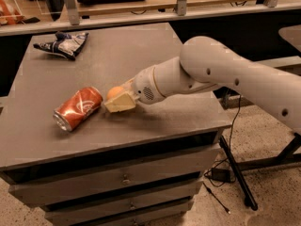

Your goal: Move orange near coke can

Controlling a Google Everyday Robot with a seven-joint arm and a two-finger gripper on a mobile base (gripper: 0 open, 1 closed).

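Observation:
The coke can (78, 108) lies on its side on the grey table top (122, 60), left of centre, its silver end toward the front left. The orange (114, 92) is a small pale-orange ball just right of the can's upper end, a short way from it. My gripper (117, 99) comes in from the right on a white arm (221, 74). Its cream fingers (121, 103) sit around the orange, the near finger covering its lower half. The gripper is low over the table, close to the can.
A dark blue and white foil bag (63, 44) lies at the table's back left corner. The table is a drawer cabinet with its front edge (117, 142) near the can. A black stand leg and cables (235, 173) are on the floor to the right.

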